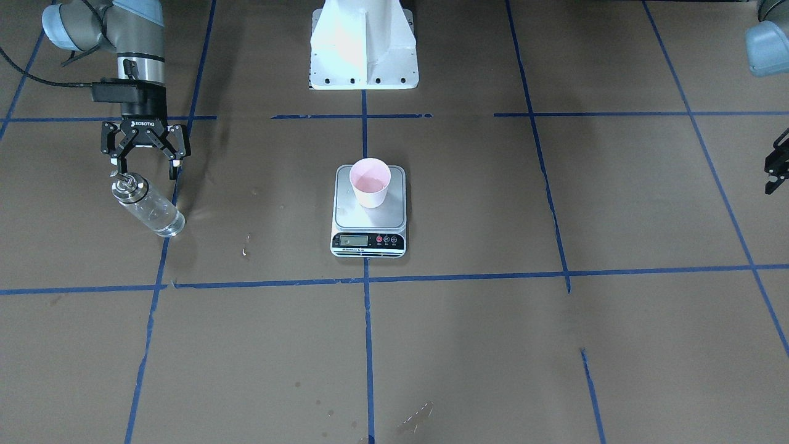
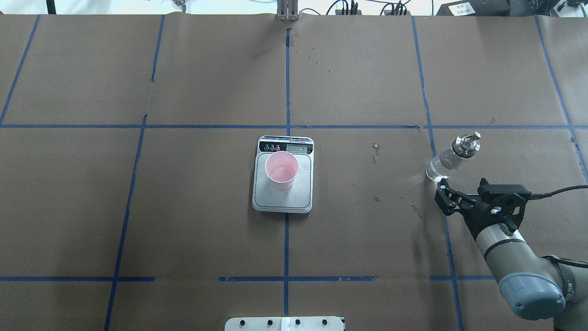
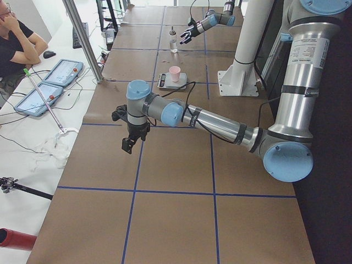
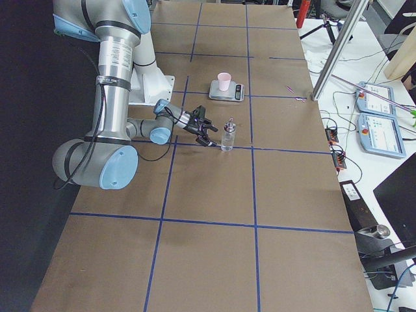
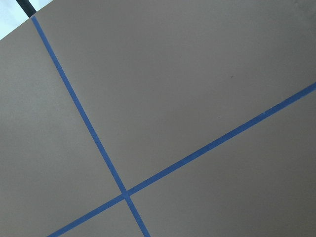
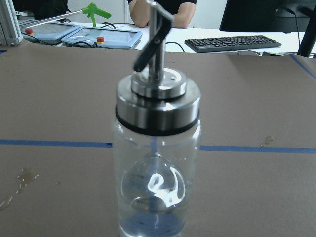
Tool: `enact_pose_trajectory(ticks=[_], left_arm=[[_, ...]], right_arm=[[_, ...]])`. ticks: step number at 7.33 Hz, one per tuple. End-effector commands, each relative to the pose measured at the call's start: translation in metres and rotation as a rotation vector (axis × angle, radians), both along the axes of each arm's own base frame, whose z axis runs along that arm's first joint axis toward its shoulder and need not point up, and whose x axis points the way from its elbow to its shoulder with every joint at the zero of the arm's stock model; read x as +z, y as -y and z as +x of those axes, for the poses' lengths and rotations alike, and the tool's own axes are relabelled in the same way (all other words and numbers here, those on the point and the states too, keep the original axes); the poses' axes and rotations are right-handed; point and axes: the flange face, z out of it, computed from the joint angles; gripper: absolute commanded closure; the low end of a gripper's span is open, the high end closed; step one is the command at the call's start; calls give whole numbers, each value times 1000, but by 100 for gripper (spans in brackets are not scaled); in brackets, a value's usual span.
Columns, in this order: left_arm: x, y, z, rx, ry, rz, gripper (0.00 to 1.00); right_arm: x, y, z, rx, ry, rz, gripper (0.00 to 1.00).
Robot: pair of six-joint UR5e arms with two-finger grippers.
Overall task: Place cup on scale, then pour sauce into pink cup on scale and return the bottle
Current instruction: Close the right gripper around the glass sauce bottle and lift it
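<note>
The pink cup (image 1: 370, 182) (image 2: 281, 170) stands upright on the scale (image 1: 368, 225) (image 2: 282, 200) at the table's middle. The glass bottle (image 1: 148, 206) (image 2: 452, 158) stands upright on the table on my right side, a little clear sauce (image 6: 153, 224) at its bottom. My right gripper (image 1: 148, 169) (image 2: 461, 186) is open and empty just behind the bottle, not touching it; the bottle fills the right wrist view (image 6: 157, 163). My left gripper (image 3: 128, 144) hangs over bare table far to my left, only its edge in the front view (image 1: 775, 169); it is open and empty.
The white robot base (image 1: 363, 49) stands behind the scale. Small wet spots (image 2: 376, 151) lie between scale and bottle. An operator (image 3: 14, 38), tablets (image 3: 47, 88) and a metal pole (image 3: 85, 41) are at the table's far side.
</note>
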Motion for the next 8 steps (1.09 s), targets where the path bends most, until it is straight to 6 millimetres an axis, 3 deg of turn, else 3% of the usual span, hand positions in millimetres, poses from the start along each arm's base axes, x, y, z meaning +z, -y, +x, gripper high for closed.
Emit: enact_pose_trajectory(ticks=[1,2,3,8], left_arm=[[2,2,-1,-2,1,-2,0],[1,2,-2,-4,0,-1,0],[3,2,-2,-4,1,-5,0],[2,4,-2,-17,-2,-13,0]], right_arm=[[5,13,-20,20,-18,14,0],[16,25,-32,36,-38,10,0],[19,32,-28,49,-52,11,0],[12,38,-32,54,-47,19,0]])
